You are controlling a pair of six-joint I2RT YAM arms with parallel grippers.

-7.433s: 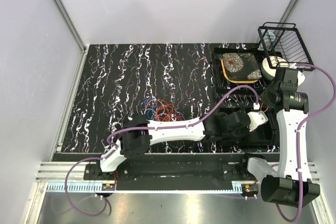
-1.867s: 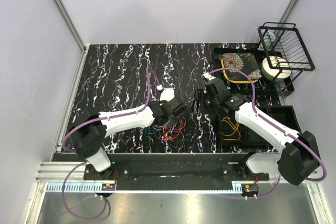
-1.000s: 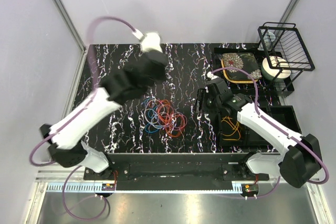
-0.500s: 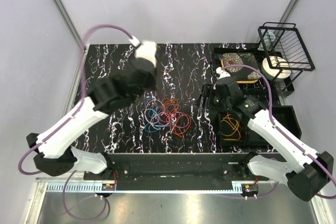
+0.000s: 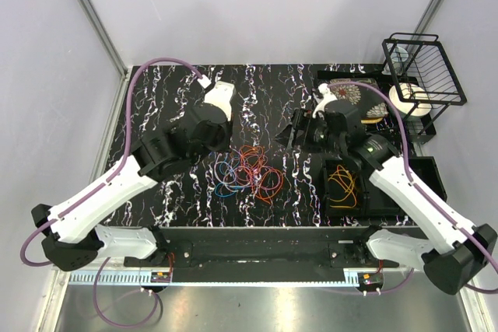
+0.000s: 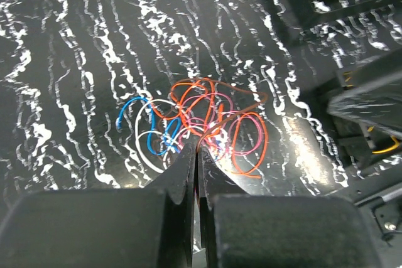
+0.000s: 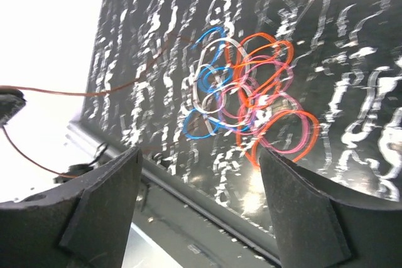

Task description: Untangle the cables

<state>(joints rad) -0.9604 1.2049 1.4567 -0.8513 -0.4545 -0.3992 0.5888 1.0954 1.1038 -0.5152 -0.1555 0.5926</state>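
The left tool [image 6: 195, 155] has its fingers pressed together and hangs above the tabletop [image 5: 167, 91]. The tangle of cables [image 6: 201, 123] lies just ahead of its tips and below them. The right tool [image 7: 199, 153] stands wide apart, gripping nothing, and the same tangle lies on the tabletop beyond its gap.

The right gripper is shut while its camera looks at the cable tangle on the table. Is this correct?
No, the right gripper is open: the right wrist view shows its fingers wide apart. Its camera does look at the cable tangle on the table.
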